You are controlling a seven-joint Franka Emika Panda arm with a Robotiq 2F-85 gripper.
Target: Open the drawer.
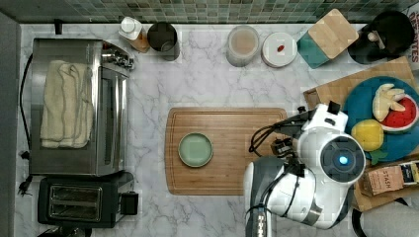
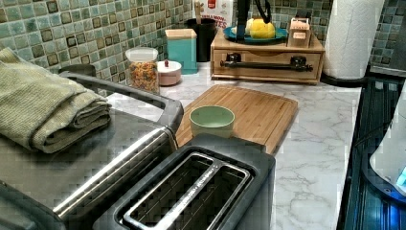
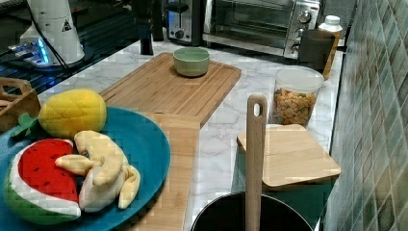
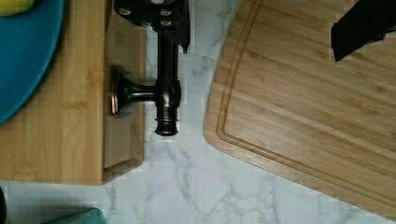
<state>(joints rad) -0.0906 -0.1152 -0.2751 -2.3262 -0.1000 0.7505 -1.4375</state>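
Observation:
The drawer (image 2: 268, 56) is the front of a light-wood box at the back of the counter, and it looks shut in the left view. Its long black bar handle (image 2: 265, 65) runs across the front on two black mounts. The wrist view looks down on one end of the handle (image 4: 168, 107), one mount (image 4: 128, 91) and the drawer front (image 4: 123, 144). My gripper (image 4: 259, 21) is open wide. One finger (image 4: 154, 14) sits over the bar just past the mount. The other finger (image 4: 364, 28) hangs above the cutting board. The arm (image 1: 316, 173) covers the drawer front in the top view.
The wooden cutting board (image 1: 237, 168) with a green bowl (image 1: 195, 149) lies close in front of the drawer. A blue fruit plate (image 1: 395, 143) and a tea box (image 1: 385, 180) rest on the wooden top (image 1: 341, 84). A toaster oven (image 1: 74, 106) and a toaster (image 1: 79, 202) stand at the top view's left.

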